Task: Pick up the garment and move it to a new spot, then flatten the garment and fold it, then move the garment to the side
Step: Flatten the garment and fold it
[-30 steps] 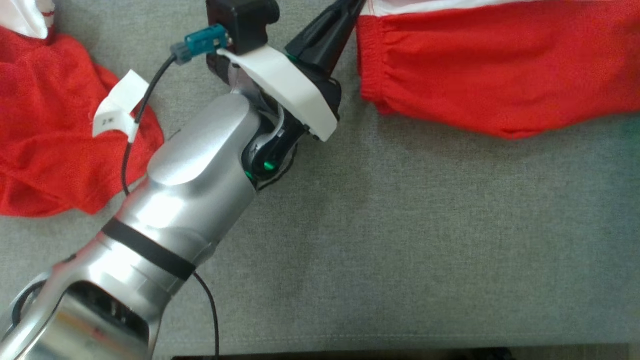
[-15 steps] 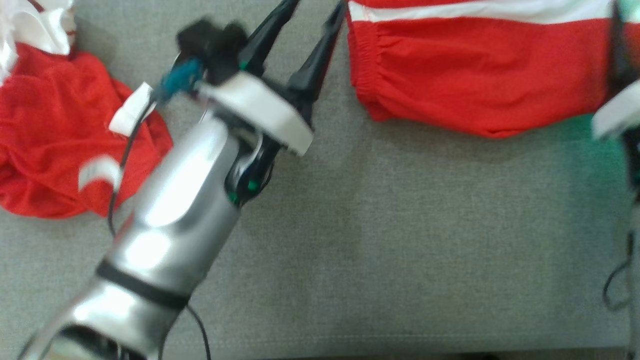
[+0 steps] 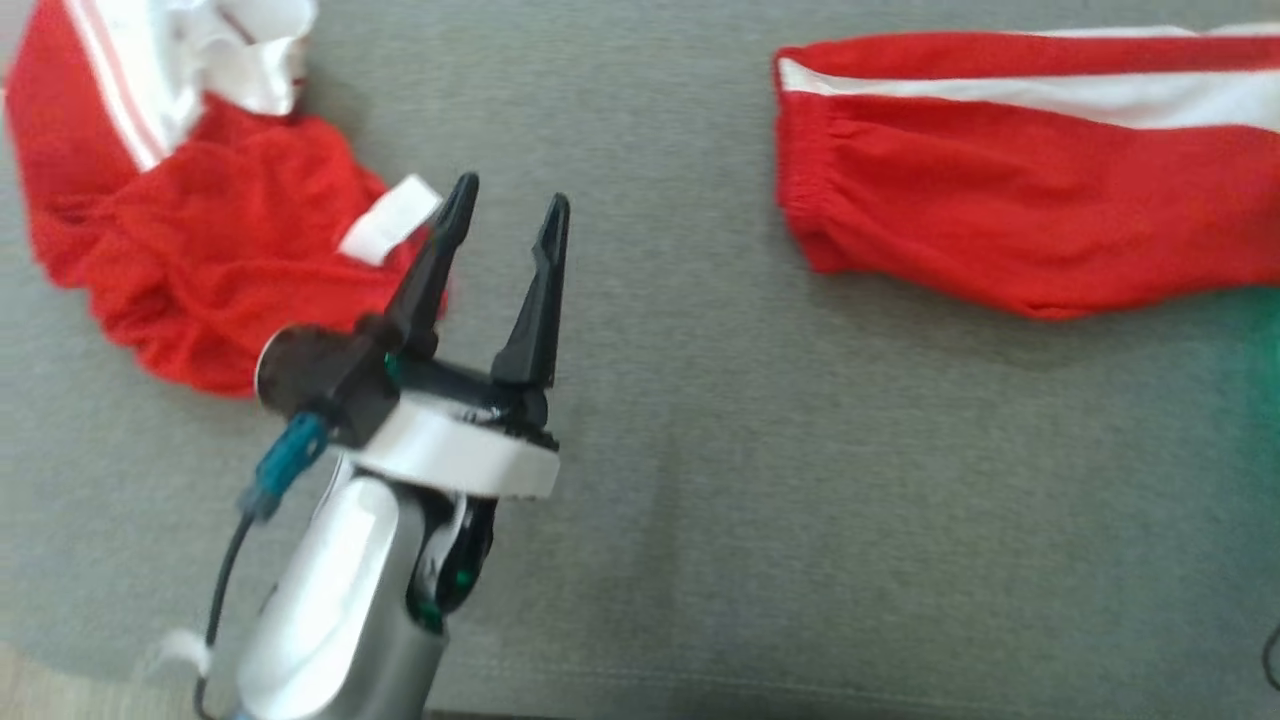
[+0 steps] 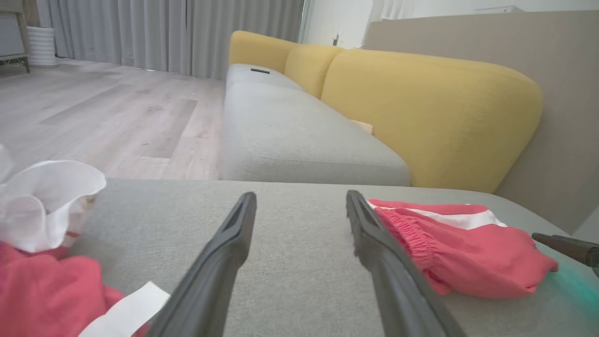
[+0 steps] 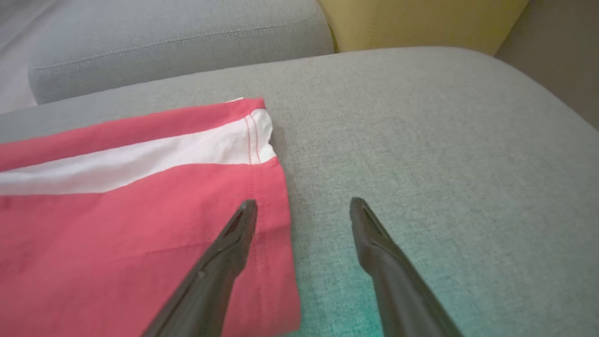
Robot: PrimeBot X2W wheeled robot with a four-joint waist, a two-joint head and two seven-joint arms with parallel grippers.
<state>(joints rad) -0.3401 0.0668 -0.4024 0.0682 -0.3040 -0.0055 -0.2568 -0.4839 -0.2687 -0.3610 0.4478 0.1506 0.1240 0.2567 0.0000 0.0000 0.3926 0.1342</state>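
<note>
Near us, our left gripper hangs spread wide and empty above the grey cushion; our right gripper gapes too. Farther, the folded red garment lies right, a crumpled red heap left.

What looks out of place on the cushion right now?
The red garment at the left lies crumpled in a heap, white label flipped out, unlike the folded garment lying flat at the right. Nothing looks damaged.
</note>
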